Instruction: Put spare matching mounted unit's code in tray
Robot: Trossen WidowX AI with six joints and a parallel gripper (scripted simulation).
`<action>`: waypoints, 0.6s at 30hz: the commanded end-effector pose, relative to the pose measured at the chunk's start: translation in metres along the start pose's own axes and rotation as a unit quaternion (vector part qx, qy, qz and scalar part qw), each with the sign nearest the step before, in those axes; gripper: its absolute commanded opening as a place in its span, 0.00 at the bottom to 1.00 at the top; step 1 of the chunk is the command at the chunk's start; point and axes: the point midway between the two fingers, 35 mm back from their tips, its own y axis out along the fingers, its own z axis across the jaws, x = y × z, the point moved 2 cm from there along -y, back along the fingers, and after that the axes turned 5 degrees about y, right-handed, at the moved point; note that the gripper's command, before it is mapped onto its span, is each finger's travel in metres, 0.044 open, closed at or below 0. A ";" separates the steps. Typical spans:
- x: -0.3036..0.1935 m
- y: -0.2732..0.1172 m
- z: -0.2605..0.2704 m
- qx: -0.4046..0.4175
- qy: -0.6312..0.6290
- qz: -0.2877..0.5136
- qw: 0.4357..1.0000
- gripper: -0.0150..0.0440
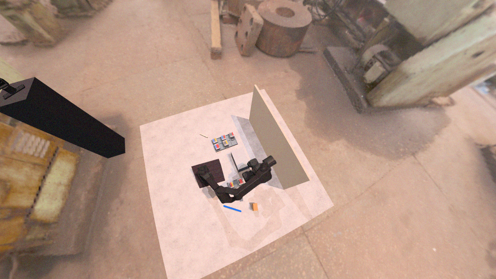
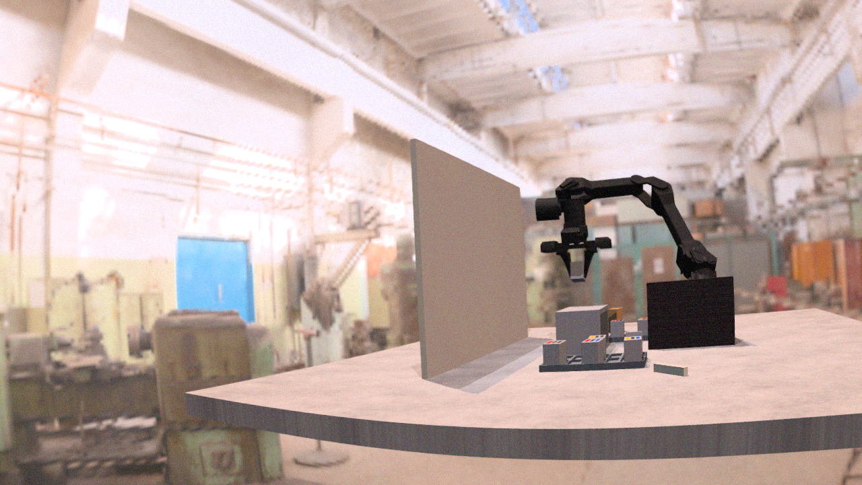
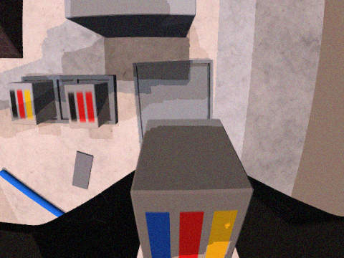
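Observation:
My gripper [image 2: 577, 276] [image 3: 183, 173] is shut on a grey block [image 2: 576, 265] [image 3: 191, 158] with blue, red and yellow stripes, high above the table. The grey tray [image 3: 172, 109] lies flat beyond the held block in the wrist view, which hides its near part. A grey box-shaped housing [image 2: 578, 325] [image 3: 130, 8] stands past the tray. No mounted unit or back code shows. A large rack [image 1: 233, 142] [image 2: 593, 366] holds several striped spares. A small rack [image 3: 113, 80] holds a black-red-yellow block [image 3: 22, 104] and a black-red-red block [image 3: 82, 107].
A tall upright panel [image 1: 277, 145] [image 2: 470, 259] stands along one side. A blue rod [image 1: 232, 208] [image 3: 30, 193], an orange block [image 1: 254, 207], a grey strip [image 3: 82, 170] and a pale stick [image 1: 203, 135] [image 2: 670, 369] lie on the table. The arm hides the tray in the top view.

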 end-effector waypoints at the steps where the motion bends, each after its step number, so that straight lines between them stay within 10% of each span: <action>1: -0.001 0.004 0.000 0.000 -0.001 0.002 1.000 0.25; 18: 0.000 0.019 -0.003 0.000 -0.001 0.000 1.000 0.25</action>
